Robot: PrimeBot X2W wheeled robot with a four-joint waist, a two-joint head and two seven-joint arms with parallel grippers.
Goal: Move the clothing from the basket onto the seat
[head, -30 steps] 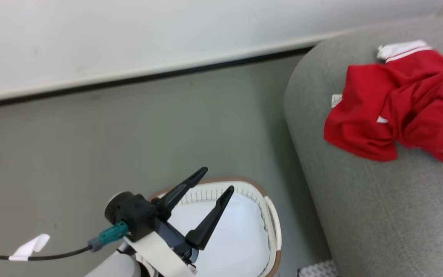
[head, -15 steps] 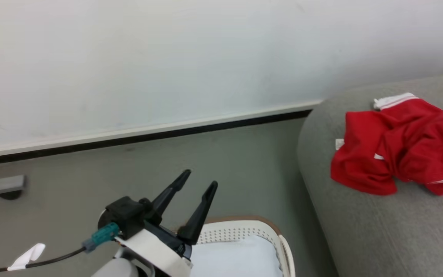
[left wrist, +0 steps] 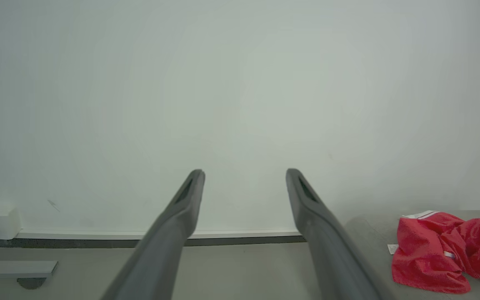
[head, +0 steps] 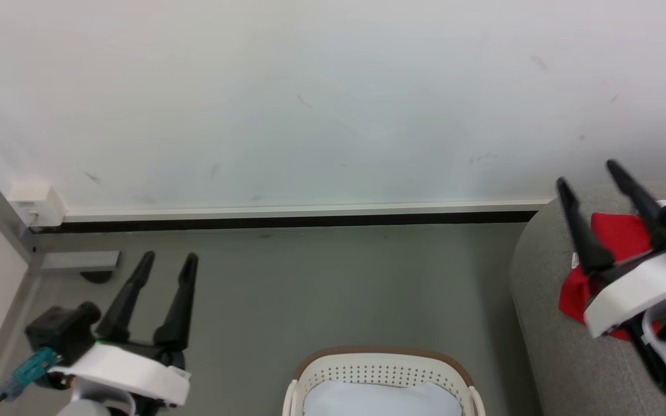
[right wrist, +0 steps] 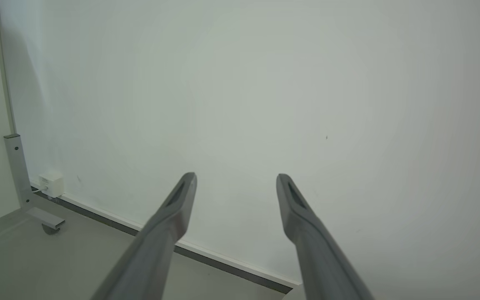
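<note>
Left gripper (head: 170,256) and right gripper (head: 586,173), both spread wide and empty, fingers raised toward the wall (head: 333,104). The clothing (left wrist: 431,254) lies crumpled on the seat (head: 541,323). The basket (head: 382,351), on the floor (head: 333,289), contains a pale pad (head: 379,401).

Right gripper (right wrist: 236,179) rises from bottom centre, fingers spread wide with nothing between them. Pale wall (right wrist: 265,83) behind. Dark skirting strip (right wrist: 206,256) runs diagonally across lower frame. Grey floor (right wrist: 36,258) lower left. Metal post (right wrist: 15,166) and white box (right wrist: 51,183) at left.
</note>
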